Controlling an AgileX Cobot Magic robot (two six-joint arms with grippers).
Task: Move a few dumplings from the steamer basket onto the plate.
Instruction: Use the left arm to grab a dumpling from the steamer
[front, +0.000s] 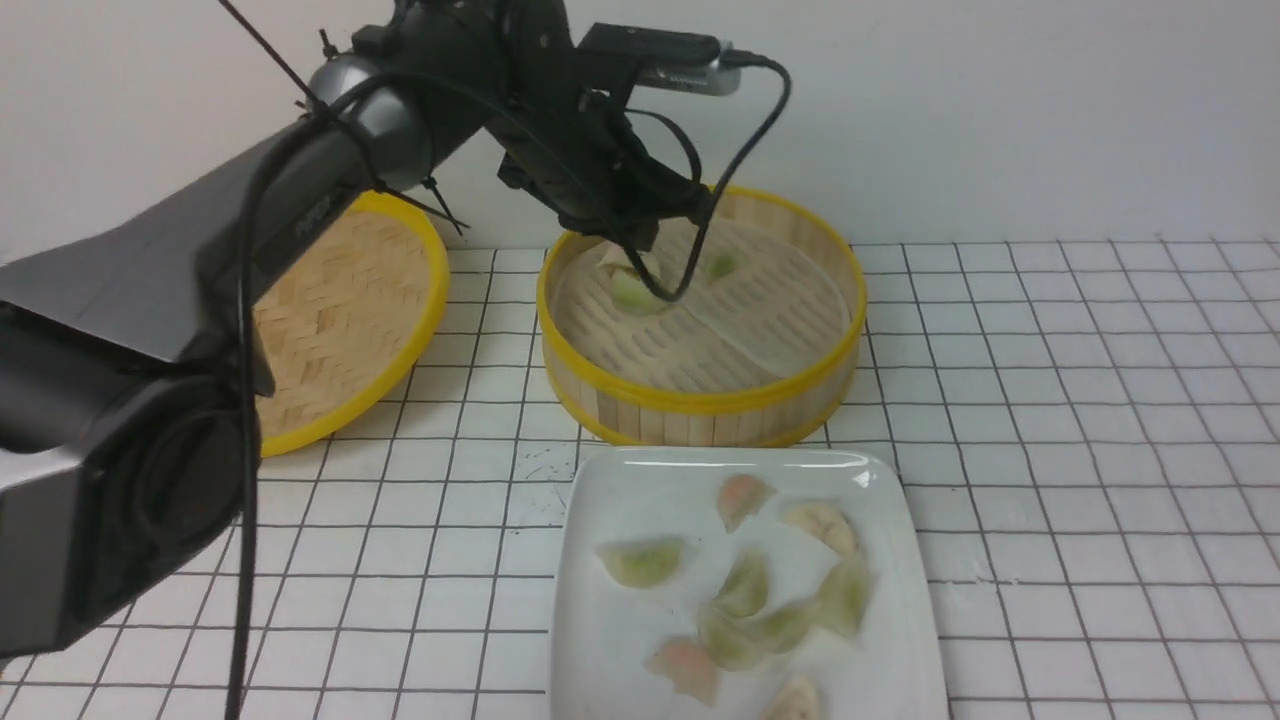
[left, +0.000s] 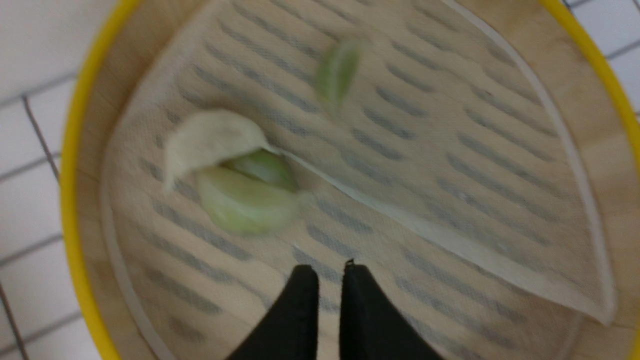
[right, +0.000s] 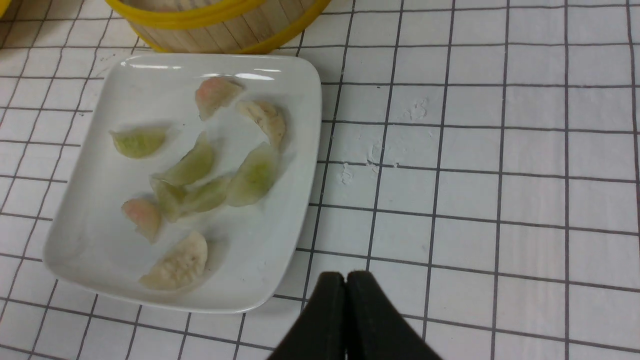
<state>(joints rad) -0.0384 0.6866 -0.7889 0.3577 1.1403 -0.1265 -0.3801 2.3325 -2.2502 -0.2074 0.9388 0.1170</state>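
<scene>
The steamer basket stands at the middle back, and my left gripper hangs inside it above the liner. In the left wrist view its fingers stand almost together with a thin slit and nothing between them. Just beyond the tips lie a cream dumpling and a green dumpling, touching each other. Another green dumpling lies further off. The white plate in front of the basket holds several dumplings. My right gripper is shut and empty, above the tiles by the plate's corner.
The shallow woven lid with its yellow rim lies left of the basket, partly behind my left arm. A black cable droops from the left wrist into the basket. A plain wall closes the back of the white tiled table.
</scene>
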